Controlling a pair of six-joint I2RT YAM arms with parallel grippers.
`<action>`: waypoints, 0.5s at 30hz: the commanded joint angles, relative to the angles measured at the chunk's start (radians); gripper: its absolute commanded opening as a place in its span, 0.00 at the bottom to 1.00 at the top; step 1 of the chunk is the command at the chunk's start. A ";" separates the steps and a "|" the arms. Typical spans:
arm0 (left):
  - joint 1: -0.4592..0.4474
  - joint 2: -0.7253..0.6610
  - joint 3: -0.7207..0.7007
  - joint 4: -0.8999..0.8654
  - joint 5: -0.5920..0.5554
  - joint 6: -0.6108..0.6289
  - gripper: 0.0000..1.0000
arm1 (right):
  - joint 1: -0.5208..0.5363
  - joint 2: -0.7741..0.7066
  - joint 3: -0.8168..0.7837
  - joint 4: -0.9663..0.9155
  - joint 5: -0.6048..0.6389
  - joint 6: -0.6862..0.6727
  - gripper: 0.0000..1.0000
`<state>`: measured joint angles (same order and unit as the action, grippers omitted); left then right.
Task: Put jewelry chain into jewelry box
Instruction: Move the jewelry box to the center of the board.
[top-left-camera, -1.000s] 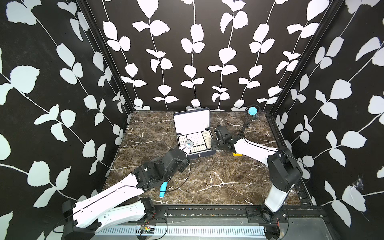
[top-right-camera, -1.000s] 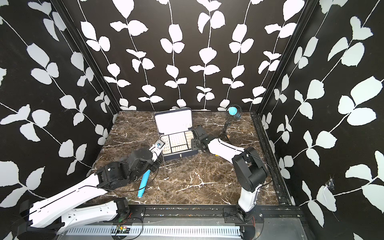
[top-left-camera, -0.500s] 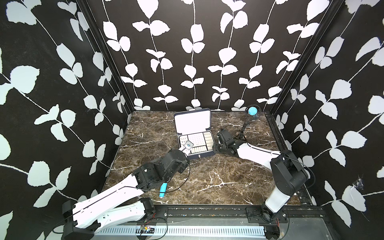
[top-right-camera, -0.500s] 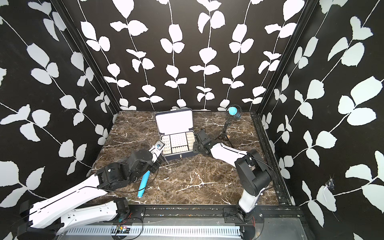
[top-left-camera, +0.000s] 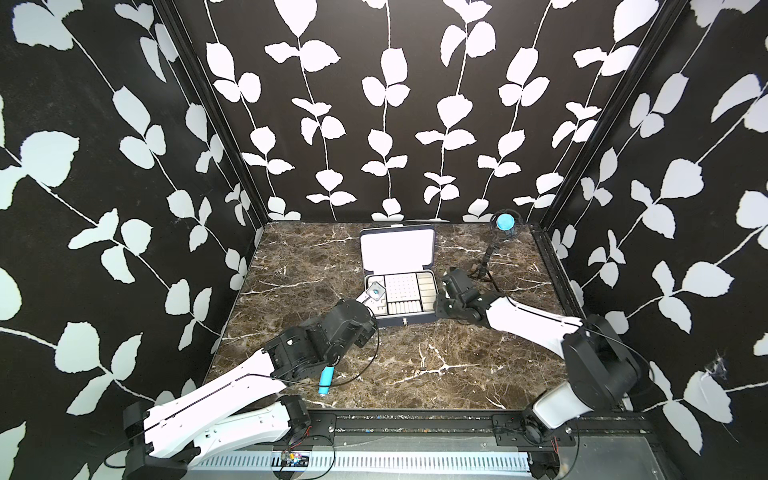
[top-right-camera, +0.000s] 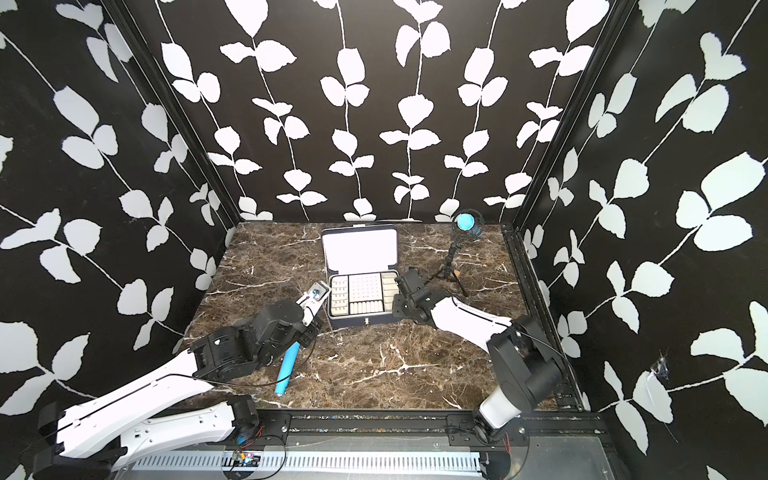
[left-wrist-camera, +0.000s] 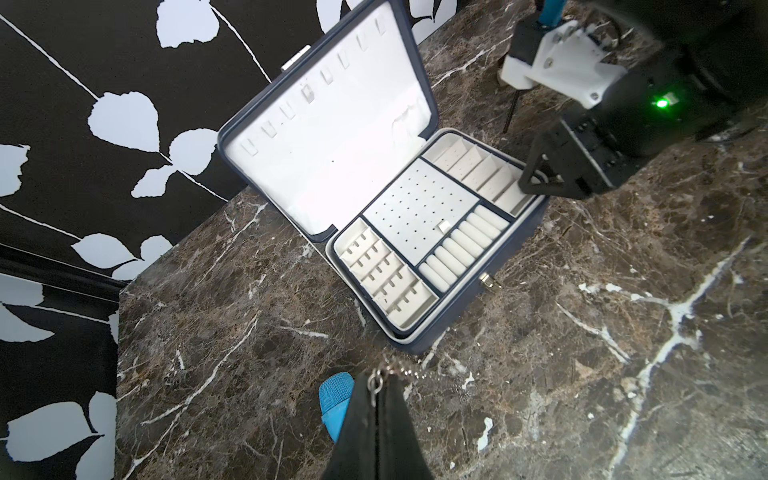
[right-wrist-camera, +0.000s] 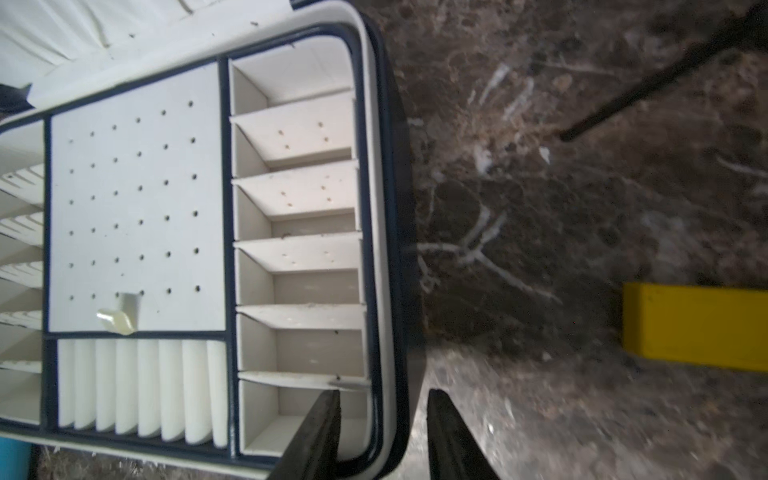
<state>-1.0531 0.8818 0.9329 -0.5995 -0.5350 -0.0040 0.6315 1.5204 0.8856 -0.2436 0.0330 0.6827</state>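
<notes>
Marble table (top-left-camera: 436, 374) holds the jewelry box (top-left-camera: 409, 319); spread right hand (right-wrist-camera: 382, 419) straddles its wall, left hand (left-wrist-camera: 376, 392) pinches jewelry chain (left-wrist-camera: 401, 371).

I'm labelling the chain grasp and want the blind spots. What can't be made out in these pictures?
jewelry chain: left wrist view shows a few links at the shut left gripper; its fingers hide the rest. Too small in both top views.
right gripper: right wrist view, jaws straddle the jewelry box wall; blur hides any contact.
yellow block: right wrist view, cut off by the frame edge.
</notes>
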 joint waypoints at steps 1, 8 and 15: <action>-0.001 -0.021 0.004 0.009 -0.017 0.009 0.00 | 0.009 -0.072 -0.072 -0.155 0.015 0.018 0.36; -0.001 -0.022 0.008 0.000 -0.020 0.016 0.00 | 0.020 -0.211 -0.164 -0.227 0.007 0.018 0.34; -0.001 -0.024 0.006 -0.007 -0.022 0.011 0.00 | 0.020 -0.263 -0.172 -0.270 0.001 0.005 0.36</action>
<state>-1.0531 0.8734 0.9329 -0.6003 -0.5407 0.0036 0.6472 1.2755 0.7258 -0.4088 0.0288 0.6960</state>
